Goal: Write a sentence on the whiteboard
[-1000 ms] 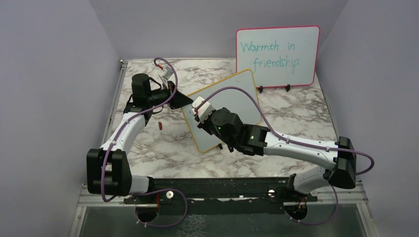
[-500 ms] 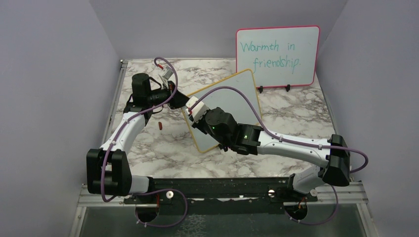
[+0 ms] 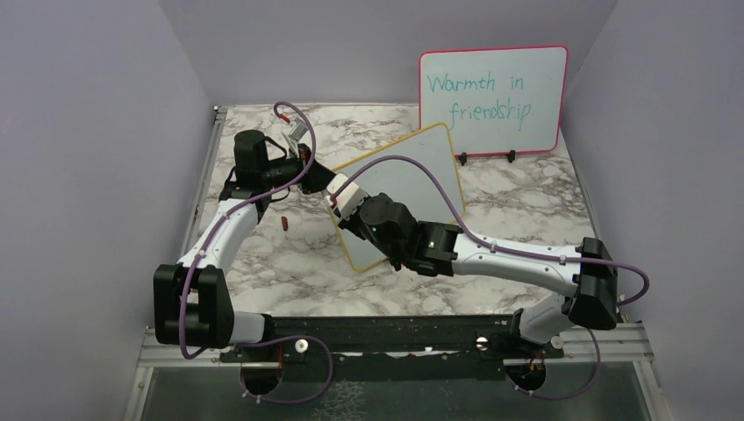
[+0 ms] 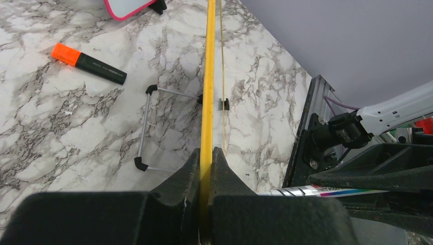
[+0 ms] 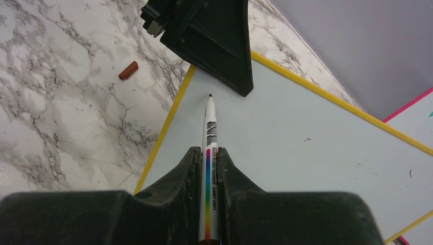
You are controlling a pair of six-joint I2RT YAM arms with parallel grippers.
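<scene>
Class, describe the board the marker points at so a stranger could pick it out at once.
On the marble table, look to the middle: the whiteboard sits there, its edge pinched by the left gripper, a marker aimed at it. Unlike the pink-framed board standing behind with teal writing, its frame is yellow and no words show on it.

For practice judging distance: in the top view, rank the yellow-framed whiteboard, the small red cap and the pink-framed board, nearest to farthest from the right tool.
1. yellow-framed whiteboard, directly beneath the right tool.
2. small red cap, on its left.
3. pink-framed board, standing at the back right.
</scene>
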